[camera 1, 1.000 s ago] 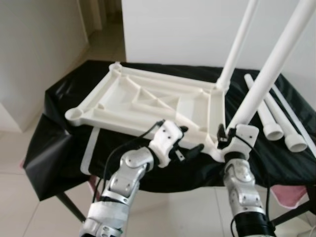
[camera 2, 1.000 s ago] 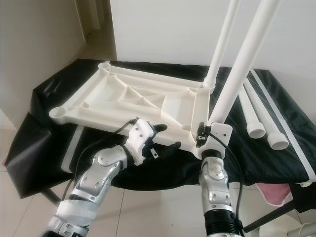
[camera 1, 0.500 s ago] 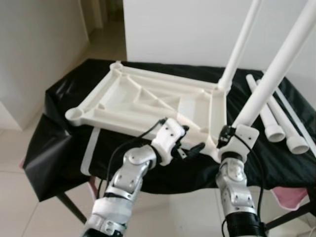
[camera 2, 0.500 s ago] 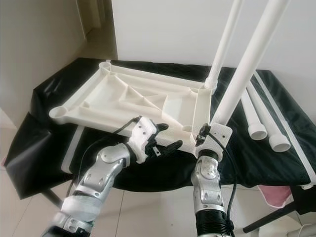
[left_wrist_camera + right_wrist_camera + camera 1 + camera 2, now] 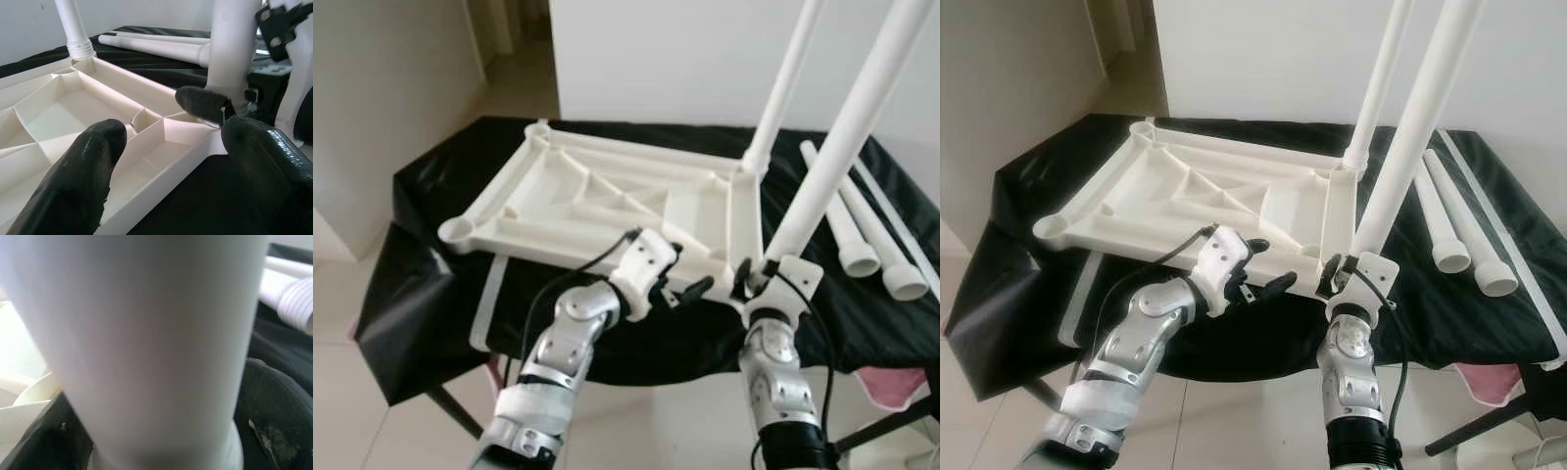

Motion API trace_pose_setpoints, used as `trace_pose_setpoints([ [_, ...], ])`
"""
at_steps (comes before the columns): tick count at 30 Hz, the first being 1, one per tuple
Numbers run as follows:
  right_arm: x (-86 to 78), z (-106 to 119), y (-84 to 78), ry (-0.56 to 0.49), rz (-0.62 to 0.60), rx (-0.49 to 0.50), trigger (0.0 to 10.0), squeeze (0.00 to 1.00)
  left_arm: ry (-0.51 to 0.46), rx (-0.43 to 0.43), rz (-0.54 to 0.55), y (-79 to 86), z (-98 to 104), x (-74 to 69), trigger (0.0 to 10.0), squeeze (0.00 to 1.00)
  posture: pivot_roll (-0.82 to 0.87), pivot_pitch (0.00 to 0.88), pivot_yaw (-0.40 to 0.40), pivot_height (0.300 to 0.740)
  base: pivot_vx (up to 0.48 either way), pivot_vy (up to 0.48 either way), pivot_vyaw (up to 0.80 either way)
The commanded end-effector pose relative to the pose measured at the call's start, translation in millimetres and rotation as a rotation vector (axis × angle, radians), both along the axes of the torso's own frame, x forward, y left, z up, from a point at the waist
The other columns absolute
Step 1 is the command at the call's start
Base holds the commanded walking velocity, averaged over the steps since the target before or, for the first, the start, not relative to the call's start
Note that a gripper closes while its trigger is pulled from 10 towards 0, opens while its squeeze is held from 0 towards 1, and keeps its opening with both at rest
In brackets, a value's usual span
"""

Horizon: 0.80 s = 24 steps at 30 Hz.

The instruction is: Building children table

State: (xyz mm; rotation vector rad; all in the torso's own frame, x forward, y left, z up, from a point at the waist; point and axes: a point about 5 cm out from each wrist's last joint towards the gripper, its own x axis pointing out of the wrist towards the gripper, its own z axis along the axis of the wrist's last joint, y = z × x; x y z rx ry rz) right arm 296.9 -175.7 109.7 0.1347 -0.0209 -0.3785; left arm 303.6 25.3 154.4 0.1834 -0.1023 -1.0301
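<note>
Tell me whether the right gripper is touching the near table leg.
Not touching. The right wrist view shows the right gripper with a black finger on each side of the near table leg, open around it with a gap.

Right gripper [image 5: 751, 279] around table leg [image 5: 842, 147]

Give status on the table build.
Right claw open around table leg at near corner of tabletop. Left claw open, beside tabletop edge. Second leg upright at far corner; two spare legs on black cloth.
</note>
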Motion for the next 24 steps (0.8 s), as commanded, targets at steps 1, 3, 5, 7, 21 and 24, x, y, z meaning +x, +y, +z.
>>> trace_pose_setpoints([
  [1,-1.3,1,-3.0,-0.002,0.014,-0.007,10.0,1.0,-0.023,-0.02,0.183,7.6,-1,6.2,10.0,0.0,-0.03,0.0,-0.026,0.74,0.0,0.0,0.0],
  [3,-1.6,2,-5.3,-0.007,0.028,-0.023,10.0,1.0,-0.025,-0.017,0.186,8.6,-1,6.4,10.0,0.0,-0.03,0.0,-0.026,0.74,0.0,0.0,0.0],
  [5,-3.4,3,-9.2,-0.019,0.081,-0.043,10.0,0.0,-0.028,-0.01,0.188,11.5,-3,6.6,10.0,0.0,-0.04,0.0,-0.026,0.74,0.0,0.0,0.0],
  [7,-4.5,4,-10.8,-0.026,0.107,-0.058,10.0,0.0,-0.033,-0.003,0.19,13.0,-3,7.2,10.0,0.0,-0.04,0.0,-0.028,0.74,0.0,0.0,0.0],
  [21,-8.0,12,-13.8,-0.071,0.404,-0.113,10.0,0.0,-0.073,0.07,0.18,20.3,-6,10.1,10.0,0.0,-0.05,0.0,-0.024,0.74,0.0,0.0,0.0],
  [24,-9.3,13,-16.7,-0.071,0.473,-0.136,10.0,0.0,-0.074,0.067,0.185,20.0,-6,10.8,10.0,0.0,-0.05,0.0,-0.024,0.74,0.0,0.0,0.0],
])
